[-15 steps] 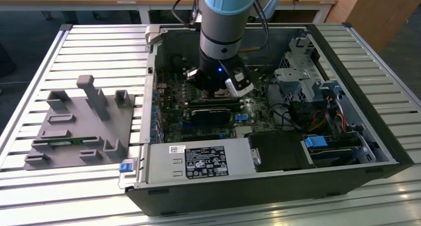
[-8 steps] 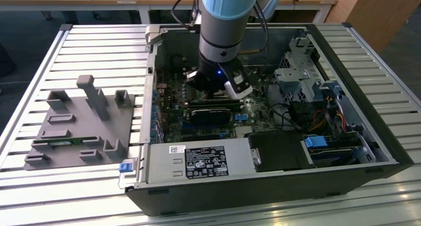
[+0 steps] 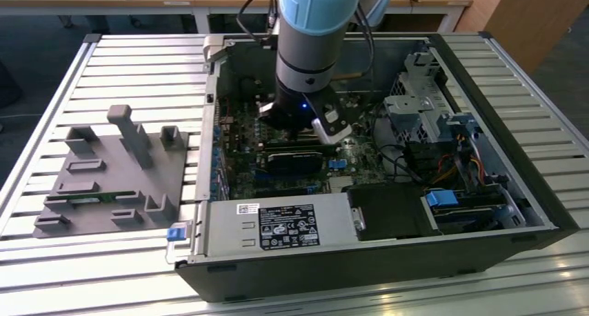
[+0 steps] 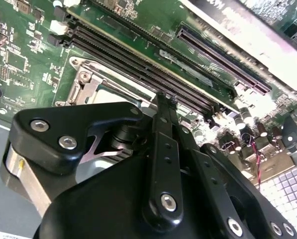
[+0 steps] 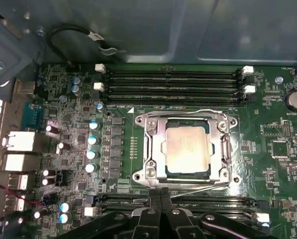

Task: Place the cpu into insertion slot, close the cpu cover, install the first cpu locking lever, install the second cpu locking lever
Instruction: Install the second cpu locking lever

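Note:
In the first wrist view the cpu [image 5: 187, 149], a silver-grey square, lies flat in the insertion slot on the green motherboard. The cpu cover [image 5: 151, 149], a metal frame, lies down around its edges. One wire locking lever [image 5: 188, 111] runs along the socket's far side. A second lever [image 5: 200, 187] slants along the near side. My gripper [image 5: 160, 195] is shut, its black fingertips pressed together right at the near lever's end. In the second wrist view the shut gripper [image 4: 163, 102] stands just over the socket's edge [image 4: 96, 82]. In the exterior view the gripper [image 3: 296, 131] reaches down into the open computer case.
Memory slots [image 5: 173, 79] flank the socket on both sides. Inside the case [image 3: 515, 192] are a black expansion card [image 3: 294, 161], a power supply [image 3: 276, 226] and drive bays [image 3: 423, 109] at the exterior view's right. A grey parts fixture [image 3: 110, 171] sits on the slatted table at the left.

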### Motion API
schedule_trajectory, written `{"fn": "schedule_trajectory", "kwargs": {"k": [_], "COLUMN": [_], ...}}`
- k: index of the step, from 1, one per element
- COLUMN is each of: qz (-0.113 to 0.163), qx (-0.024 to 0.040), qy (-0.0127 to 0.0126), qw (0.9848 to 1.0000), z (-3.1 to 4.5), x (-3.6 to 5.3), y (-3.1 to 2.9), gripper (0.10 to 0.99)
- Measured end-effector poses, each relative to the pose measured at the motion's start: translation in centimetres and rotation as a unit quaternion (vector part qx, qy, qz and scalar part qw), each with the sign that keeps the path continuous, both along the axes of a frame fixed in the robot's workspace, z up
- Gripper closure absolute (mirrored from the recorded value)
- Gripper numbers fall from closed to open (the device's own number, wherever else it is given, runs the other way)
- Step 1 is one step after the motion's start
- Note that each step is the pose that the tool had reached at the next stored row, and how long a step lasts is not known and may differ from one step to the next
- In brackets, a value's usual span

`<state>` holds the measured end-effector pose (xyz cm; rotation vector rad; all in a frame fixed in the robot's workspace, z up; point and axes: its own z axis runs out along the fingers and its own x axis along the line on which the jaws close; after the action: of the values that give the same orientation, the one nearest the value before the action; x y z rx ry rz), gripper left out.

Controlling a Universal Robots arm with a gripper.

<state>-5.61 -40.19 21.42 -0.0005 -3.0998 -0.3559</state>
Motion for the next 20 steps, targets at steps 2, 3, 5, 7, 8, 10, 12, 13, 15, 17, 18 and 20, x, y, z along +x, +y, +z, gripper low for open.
{"fn": "schedule_trajectory", "kwargs": {"k": [2, 3, 5, 7, 8, 10, 12, 13, 15, 17, 18, 20], "qz": [0.0, 0.0, 0.0, 0.0, 0.0, 0.0, 0.0, 0.0, 0.0, 0.0, 0.0, 0.0], "qx": [0.0011, 0.0017, 0.002, 0.0021, 0.0021, 0.0022, 0.0022, 0.0022, 0.0022, 0.0032, 0.0036, 0.0062], "qy": [0.0, 0.0, 0.0, 0.0, 0.0, 0.0, 0.0, 0.0, 0.0, 0.0, 0.0, 0.0001], "qw": [1.0, 1.0, 1.0, 1.0, 1.0, 1.0, 1.0, 1.0, 1.0, 1.0, 1.0, 1.0], "z": [-0.06, -0.1, -0.24, -0.45, -0.56, -0.77, -0.94, -1.01, -1.11, -1.18, -1.23, -1.33], "x": [-0.11, -0.17, -0.25, -0.28, -0.3, -0.32, -0.32, -0.33, -0.35, -0.38, -0.41, -0.52], "y": [-0.06, -0.07, -0.07, -0.08, -0.07, -0.07, -0.07, -0.07, -0.08, -0.08, -0.09, -0.13], "gripper": [0.976, 0.976, 0.976, 0.976, 0.976, 0.976, 0.976, 0.976, 0.976, 0.976, 0.976, 0.976]}}
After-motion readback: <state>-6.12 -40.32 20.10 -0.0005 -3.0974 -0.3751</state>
